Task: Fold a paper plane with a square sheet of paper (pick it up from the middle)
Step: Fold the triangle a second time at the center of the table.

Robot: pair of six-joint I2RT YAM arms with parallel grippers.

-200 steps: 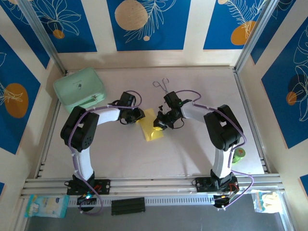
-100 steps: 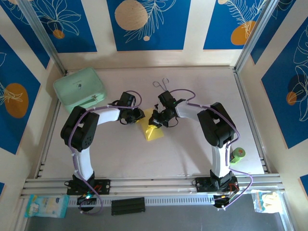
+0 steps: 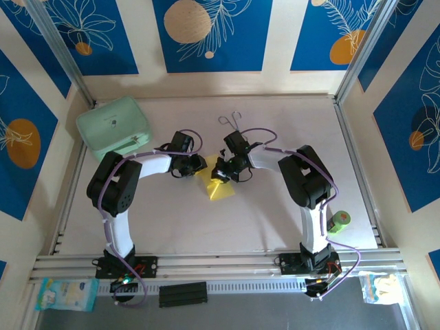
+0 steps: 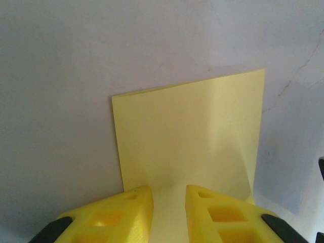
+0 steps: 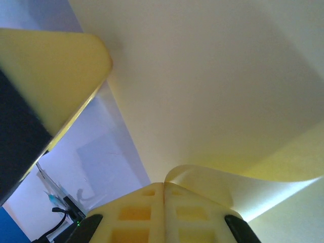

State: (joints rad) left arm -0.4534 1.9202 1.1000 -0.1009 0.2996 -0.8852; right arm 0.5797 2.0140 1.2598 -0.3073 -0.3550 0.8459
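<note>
sheet: square sheet of paper (image 3: 218,191), part folded, is found near the middle of the table (image 3: 275,213).
left gripper (image 3: 199,165): jaws narrowly parted over the sheet's left side (nothing seen pinched).
right gripper (image 3: 220,172): jaws closed, a curled flap pinched at the tips.

sheet of paper (image 3: 220,190) on table (image 3: 268,213), before left hand (image 3: 199,165) and right hand (image 3: 219,174) | case (image 3: 113,127) far left | tongs (image 3: 232,122) behind

One yellow sheet (image 3: 218,187); one mint-green case (image 3: 113,128); one tongs (image 3: 232,121); one green roll (image 3: 340,221).
</note>
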